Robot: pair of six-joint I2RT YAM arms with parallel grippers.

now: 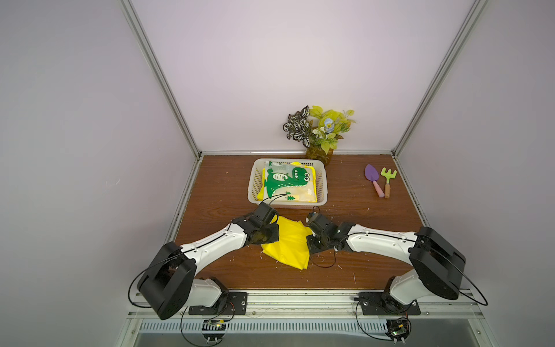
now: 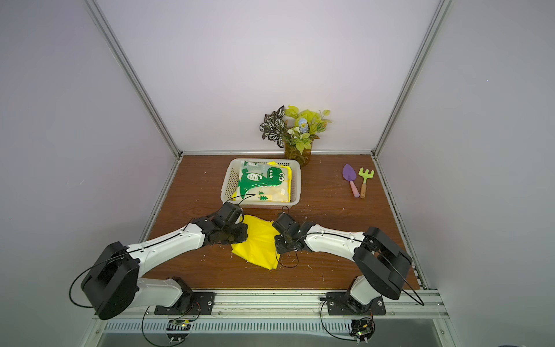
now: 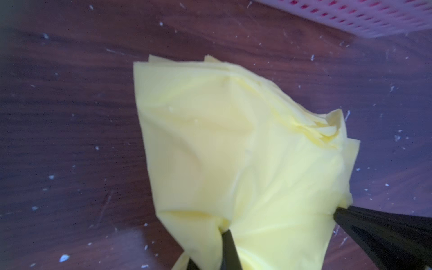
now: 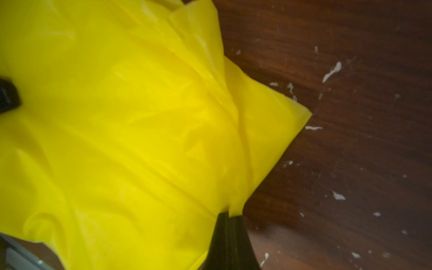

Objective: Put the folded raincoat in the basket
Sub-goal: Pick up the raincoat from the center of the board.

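The brown tabletop point(image 1: 360, 240) carries everything. The left arm point(image 1: 216, 243) and right arm point(image 1: 378, 241) reach inward from its near edge. The white basket point(image 1: 303, 204) stands toward the back with a dinosaur-print pack point(image 1: 288, 183) in it and a plant point(image 1: 321, 132) just behind its right corner. The yellow raincoat point(image 1: 288, 243) is outside the basket, near its front wall, between the two wrists. The left jaws clench one side of it and the right jaws pinch the opposite edge. A trowel point(image 1: 371, 177) and rake point(image 1: 388, 177) lie well to the right.
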